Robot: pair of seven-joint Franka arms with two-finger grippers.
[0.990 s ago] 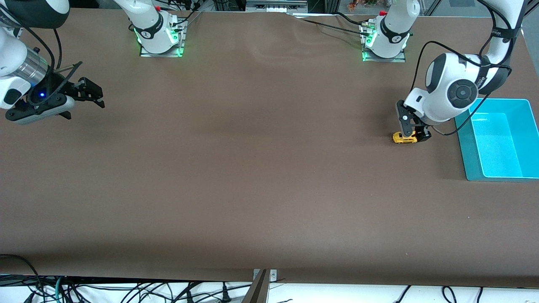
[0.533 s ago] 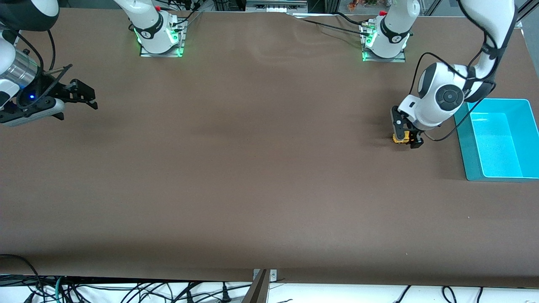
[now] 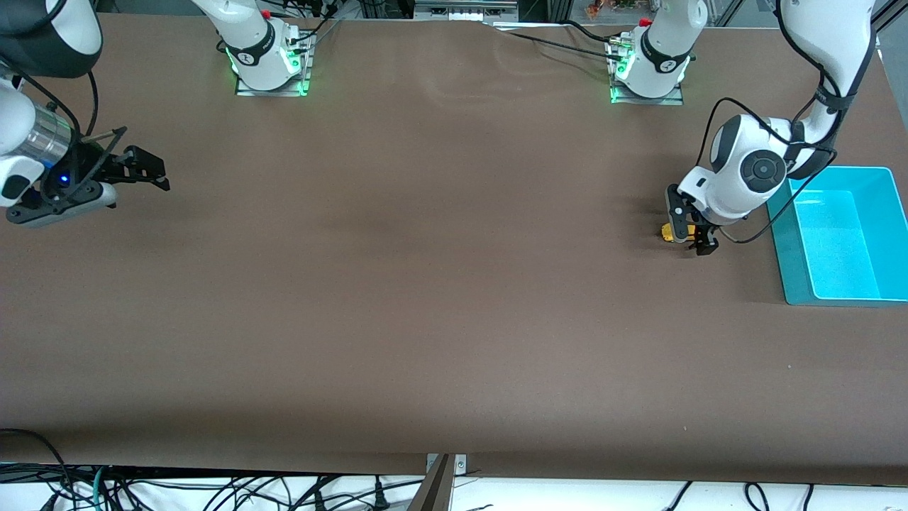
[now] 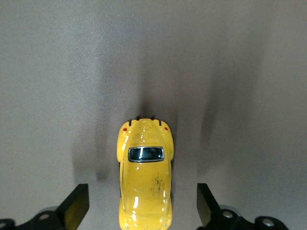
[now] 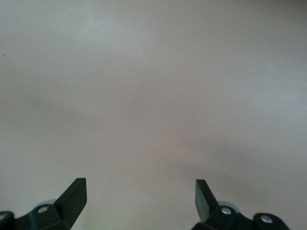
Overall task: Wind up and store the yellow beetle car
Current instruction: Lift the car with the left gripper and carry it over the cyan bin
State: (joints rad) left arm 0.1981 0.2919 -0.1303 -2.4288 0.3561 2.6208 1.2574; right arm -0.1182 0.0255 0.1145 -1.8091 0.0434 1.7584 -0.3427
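The yellow beetle car [image 3: 668, 232] stands on the brown table near the left arm's end, beside the teal bin. In the left wrist view the car [image 4: 145, 167] lies lengthwise between the two fingers, with a gap on each side. My left gripper [image 3: 691, 238] is low over the car, open and straddling it without touching [image 4: 141, 194]. My right gripper [image 3: 152, 174] is open and empty over bare table at the right arm's end; its wrist view [image 5: 140, 187] shows only table.
An empty teal bin [image 3: 779, 234] stands at the left arm's end of the table, close beside the car. The two arm bases [image 3: 269, 57] [image 3: 649, 64] stand along the table's edge farthest from the front camera.
My left gripper has come down from above the car so that its fingers stand on either side of it. The right gripper has shifted slightly and stays open.
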